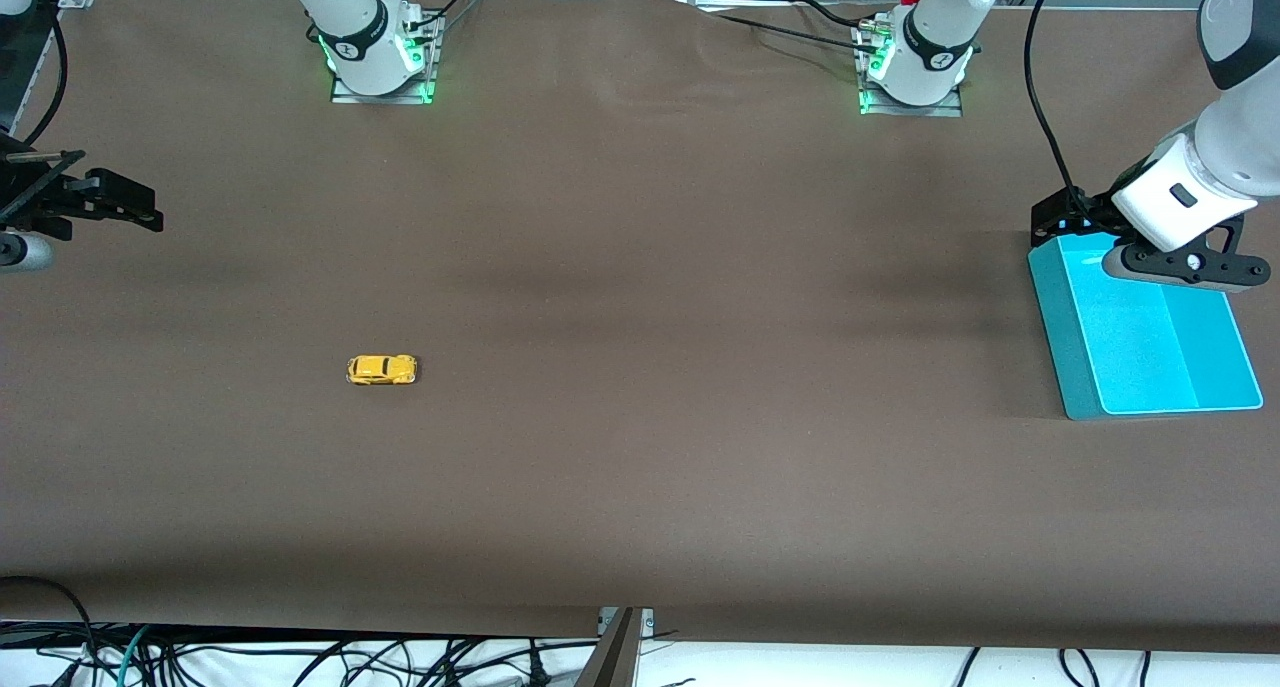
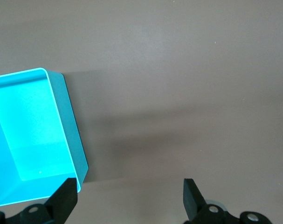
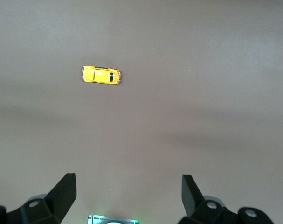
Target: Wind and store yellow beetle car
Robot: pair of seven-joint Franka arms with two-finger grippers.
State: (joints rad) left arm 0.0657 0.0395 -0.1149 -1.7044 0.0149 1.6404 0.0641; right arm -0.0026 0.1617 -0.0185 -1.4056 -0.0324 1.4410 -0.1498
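Brown counter point(image 1: 640, 267), bearing yellow beetle car point(image 1: 382, 369) toward the right arm's end and open turquoise bin point(image 1: 1150, 347) toward the left arm's end, well apart.

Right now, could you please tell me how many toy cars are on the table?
1: the tiny bright-yellow beetle-shaped toy car sits alone on the brown table, toward the right arm's end. No others show, and nothing on the table could hide one.
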